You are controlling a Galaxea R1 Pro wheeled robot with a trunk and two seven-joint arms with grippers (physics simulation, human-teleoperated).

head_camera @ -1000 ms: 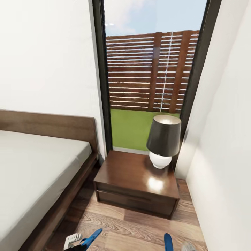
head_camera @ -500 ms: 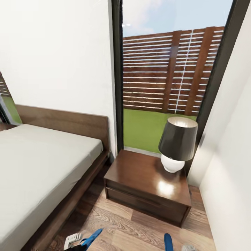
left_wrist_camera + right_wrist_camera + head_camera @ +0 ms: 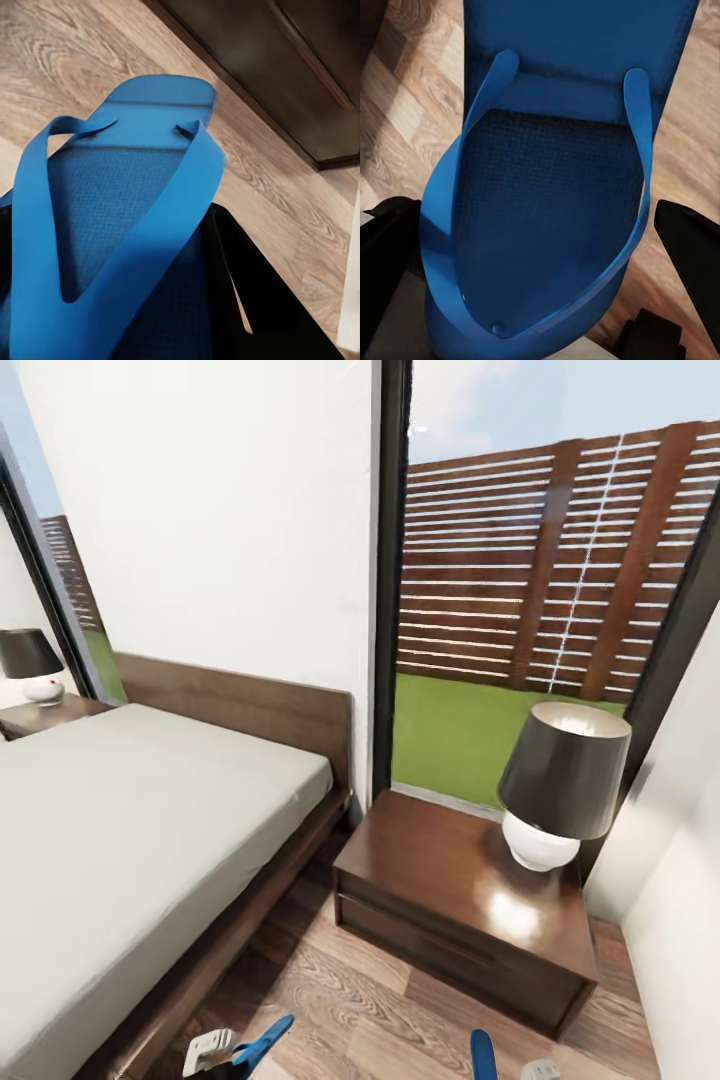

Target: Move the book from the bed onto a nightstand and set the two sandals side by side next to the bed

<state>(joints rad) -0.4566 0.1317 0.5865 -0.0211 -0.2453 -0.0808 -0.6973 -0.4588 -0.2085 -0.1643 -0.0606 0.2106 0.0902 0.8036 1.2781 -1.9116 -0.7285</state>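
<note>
In the head view, the bed (image 3: 130, 830) is seen along the left, with its white mattress bare; no book can be seen on the part that shows. The nightstand (image 3: 440, 870) stands just beside the bed's head corner, under the tall window (image 3: 540, 560). A black-shaded lamp (image 3: 560, 785) sits at its far right corner, so the front and left parts of the top are left free, likely room enough for a book. A second nightstand (image 3: 45, 712) with a lamp is seen past the bed's far side. At the bottom edge, two blue sandal tips are seen, the left sandal (image 3: 262, 1042) and the right sandal (image 3: 483, 1054), held low over the wood floor (image 3: 350, 1000), probably so they can be set down beside the bed.

In the left wrist view, one sandal (image 3: 120, 202) is pinched by the left gripper (image 3: 187, 315), its heel end pointed toward the nightstand's base.

In the right wrist view, the other sandal (image 3: 559, 180) is held flat, straps up, over the floor. It is carried by the right gripper (image 3: 540, 300), with dark fingers at both sides, so it is judged to be clamped.
</note>
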